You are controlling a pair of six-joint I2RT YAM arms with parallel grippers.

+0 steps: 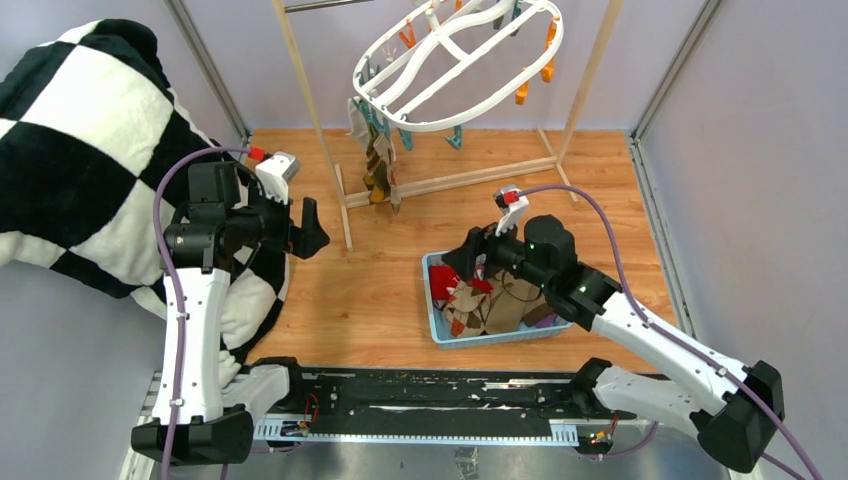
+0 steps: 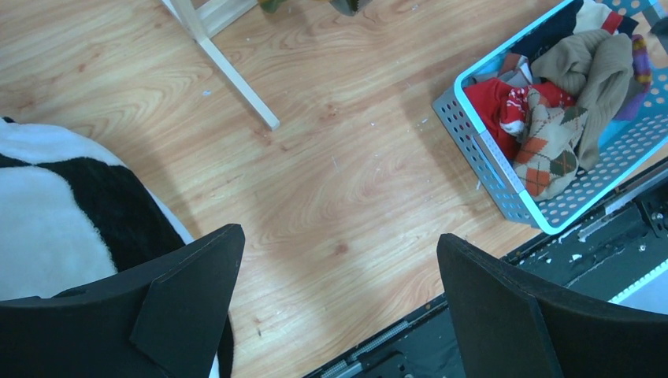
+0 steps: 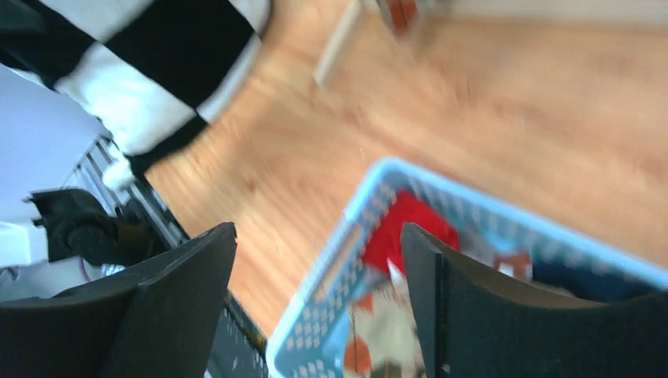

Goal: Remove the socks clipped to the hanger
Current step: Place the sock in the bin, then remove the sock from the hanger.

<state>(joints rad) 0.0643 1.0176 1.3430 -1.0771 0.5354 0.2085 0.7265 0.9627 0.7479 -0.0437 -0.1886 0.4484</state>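
left claw (image 1: 312, 230) released at 9 o'clock, right claw (image 1: 466, 258) released and empty over the basket (image 1: 436, 312) of socks (image 1: 500, 300) at 5 o'clock; a small bunch of socks hangs clipped at 8 o'clock on the hanger (image 1: 432, 126), where a slanted tug may swing the frame and slip the grip.

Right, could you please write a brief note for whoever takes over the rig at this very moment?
Left gripper: open and empty, hovering over the wooden floor beside the checked blanket.
Right gripper: fingers apart with nothing between them, above the blue basket.
Done: a pile of socks lies in the basket, with red, argyle and tan ones among them.
Left: a small bunch of clipped socks hangs at the left end of the hanger. The other clips look empty. Unclip that bunch and drop it in the basket.
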